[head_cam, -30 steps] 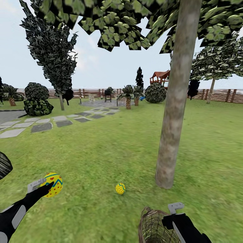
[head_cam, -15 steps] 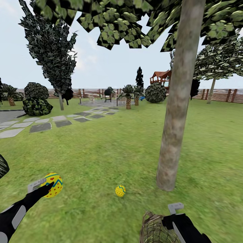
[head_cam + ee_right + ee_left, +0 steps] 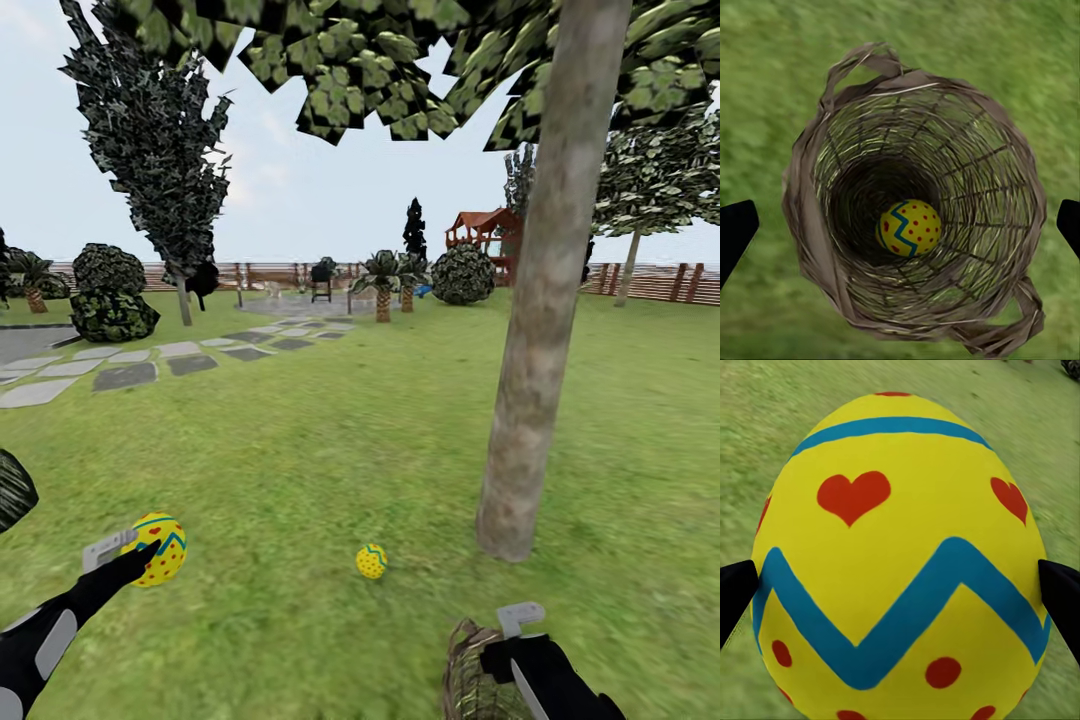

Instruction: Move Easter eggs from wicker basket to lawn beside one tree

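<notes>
My left gripper point(image 3: 140, 553) is shut on a yellow Easter egg point(image 3: 164, 545) with red hearts and a blue zigzag, held low over the lawn point(image 3: 300, 450); up close the egg point(image 3: 900, 555) sits between both fingertips point(image 3: 735, 592). A second egg point(image 3: 371, 561) lies on the grass just left of the tree point(image 3: 525, 400) trunk. The wicker basket point(image 3: 475, 680) stands on the grass at the near right. My right gripper point(image 3: 517, 640) hangs open above the basket point(image 3: 810, 225), and a third egg point(image 3: 909, 227) rests at its bottom.
Grey stone slabs point(image 3: 120, 375) run along the far left. Bushes point(image 3: 110, 295), short palms point(image 3: 382, 285), a dark tall tree point(image 3: 160, 150), a red playhouse point(image 3: 480, 235) and the wooden fence point(image 3: 660, 280) stand far back. Open grass lies between me and the trunk.
The whole picture has shifted: trunk, lawn egg and basket now sit further right, so the camera has moved. Both arms keep their pose, and the left gripper still holds its egg.
</notes>
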Controlling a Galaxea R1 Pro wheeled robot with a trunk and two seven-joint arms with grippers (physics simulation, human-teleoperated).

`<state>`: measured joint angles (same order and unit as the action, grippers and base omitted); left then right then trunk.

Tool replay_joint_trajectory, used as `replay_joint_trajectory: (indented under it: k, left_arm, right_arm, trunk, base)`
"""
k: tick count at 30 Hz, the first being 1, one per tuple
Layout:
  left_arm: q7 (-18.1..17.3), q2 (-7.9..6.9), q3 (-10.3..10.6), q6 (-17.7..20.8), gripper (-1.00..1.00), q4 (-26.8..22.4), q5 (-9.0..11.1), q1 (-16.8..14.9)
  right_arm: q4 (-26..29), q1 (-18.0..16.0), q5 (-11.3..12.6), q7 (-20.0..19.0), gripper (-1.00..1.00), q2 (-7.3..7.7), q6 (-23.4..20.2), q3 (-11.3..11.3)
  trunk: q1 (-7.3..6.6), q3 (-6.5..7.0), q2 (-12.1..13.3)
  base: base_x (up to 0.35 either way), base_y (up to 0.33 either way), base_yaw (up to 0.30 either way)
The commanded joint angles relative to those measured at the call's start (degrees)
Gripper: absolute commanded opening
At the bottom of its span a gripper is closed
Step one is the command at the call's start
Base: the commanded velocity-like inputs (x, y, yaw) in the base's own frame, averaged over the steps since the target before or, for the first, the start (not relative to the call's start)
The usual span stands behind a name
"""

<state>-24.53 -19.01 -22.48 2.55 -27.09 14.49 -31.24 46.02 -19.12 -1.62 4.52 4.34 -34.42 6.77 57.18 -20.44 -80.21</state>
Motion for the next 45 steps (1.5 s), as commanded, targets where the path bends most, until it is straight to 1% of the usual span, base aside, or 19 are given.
replay_joint_trajectory:
  k: [1, 6, 7, 9, 11, 17, 18, 21, 23, 27, 28, 29, 30, 32, 35, 41, 45]
  left_arm:
    - [-0.36, 0.06, -0.19, 0.27, -1.0, 0.05, 0.45, -0.05]
    - [-0.31, 0.36, -0.14, 0.26, -1.0, 0.09, 0.26, -0.05]
    - [-0.29, 0.49, -0.12, 0.26, -1.0, 0.08, -0.21, -0.05]
    - [-0.2, 0.65, -0.16, 0.26, -1.0, 0.03, -2.07, -0.05]
    - [-0.28, 1.17, -0.19, 0.23, -1.0, -0.06, -2.89, -0.05]
    - [-0.12, 2.03, -0.19, 0.18, -1.0, 0.01, -3.16, -0.05]
    - [-0.09, 2.37, -0.19, 0.18, -1.0, 0.02, -3.23, -0.05]
    - [0.0, 3.04, -0.19, 0.18, -1.0, 0.03, -4.12, -0.05]
    - [0.08, 3.23, -0.23, 0.23, -1.0, 0.02, -4.46, -0.05]
    - [0.05, 3.25, -0.29, 0.26, -1.0, 0.04, -4.55, -0.05]
    - [0.04, 3.26, -0.29, 0.26, -1.0, 0.07, -4.55, -0.05]
    - [0.06, 3.27, -0.28, 0.26, -1.0, 0.09, -4.55, -0.05]
    - [0.07, 3.27, -0.28, 0.26, -1.0, 0.1, -4.55, -0.05]
    - [0.06, 3.27, -0.28, 0.26, -1.0, 0.11, -4.55, -0.05]
    - [0.0, 3.34, -0.23, 0.26, -1.0, 0.18, -4.61, -0.05]
    - [-0.09, 3.22, -0.28, 0.26, -1.0, 0.2, -4.62, -0.05]
    - [-0.08, 3.21, -0.31, 0.26, -1.0, 0.2, -4.54, -0.05]
  right_arm:
    - [0.09, -0.04, -0.14, 0.22, 1.0, 0.06, -0.38, 0.23]
    - [0.0, -0.04, -0.13, 0.22, 1.0, 0.14, -0.38, 0.18]
    - [-0.21, -0.04, -0.13, 0.22, 1.0, 0.14, -0.38, 0.19]
    - [-0.44, -0.04, -0.09, 0.22, 1.0, 0.14, -0.38, 0.18]
    - [-0.47, -0.04, -0.06, 0.22, 1.0, 0.14, -0.38, 0.24]
    - [-0.41, -0.04, -0.05, 0.22, 1.0, 0.14, -0.38, 0.18]
    - [-0.41, -0.04, -0.05, 0.22, 1.0, 0.14, -0.38, 0.18]
    - [-0.41, -0.04, -0.05, 0.22, 1.0, 0.14, -0.42, 0.18]
    - [-0.41, -0.04, -0.05, 0.22, 1.0, 0.14, -0.46, 0.12]
    - [-0.29, -0.04, -0.05, 0.22, 1.0, 0.38, -0.47, -0.07]
    - [-0.16, -0.04, -0.01, 0.2, 1.0, 1.08, -0.49, -0.14]
    - [-0.05, -0.04, 0.37, 0.13, 1.0, 2.52, -0.53, -0.16]
    - [0.03, -0.04, 0.59, 0.08, 1.0, 3.38, -0.55, -0.17]
    - [0.17, -0.04, 0.65, 0.05, 1.0, 3.81, -0.56, -0.13]
    - [0.28, -0.04, 0.66, 0.05, 1.0, 3.94, -0.56, -0.11]
    - [0.11, -0.04, 0.47, 0.05, 1.0, 3.46, -0.56, 0.17]
    - [0.04, -0.04, 0.45, 0.05, 1.0, 3.4, -0.56, 0.18]
  trunk:
    - [0.23, -0.26, -0.46]
    - [1.33, -1.15, -2.47]
    - [1.55, -1.33, -2.87]
    - [1.99, -1.69, -3.67]
    - [2.43, -2.05, -4.47]
    - [3.74, -3.13, -6.88]
    - [3.96, -3.31, -7.28]
    - [4.62, -3.85, -8.48]
    - [5.06, -4.2, -9.29]
    - [5.94, -4.92, -10.89]
    - [6.16, -5.1, -11.29]
    - [6.38, -5.28, -11.69]
    - [6.6, -5.46, -12.09]
    - [7.04, -5.82, -12.9]
    - [7.7, -6.36, -14.1]
    - [9.01, -7.44, -16.51]
    - [9.89, -8.15, -18.11]
  base:
    - [-0.002, 0.207, 0.0]
    - [0.0, 0.041, 0.0]
    - [0.0, 0.003, 0.0]
    - [0.201, 0.001, 0.0]
    - [0.29, 0.0, 0.0]
    - [0.069, 0.0, 0.0]
    - [0.002, 0.0, 0.0]
    - [0.0, 0.0, 0.0]
    - [0.0, 0.0, 0.0]
    - [0.0, 0.0, 0.0]
    - [0.0, 0.0, 0.0]
    - [0.0, 0.0, 0.0]
    - [0.0, 0.0, 0.0]
    - [0.007, 0.0, 0.0]
    - [0.144, -0.084, 0.0]
    - [0.311, -0.058, 0.0]
    - [0.234, 0.01, 0.0]
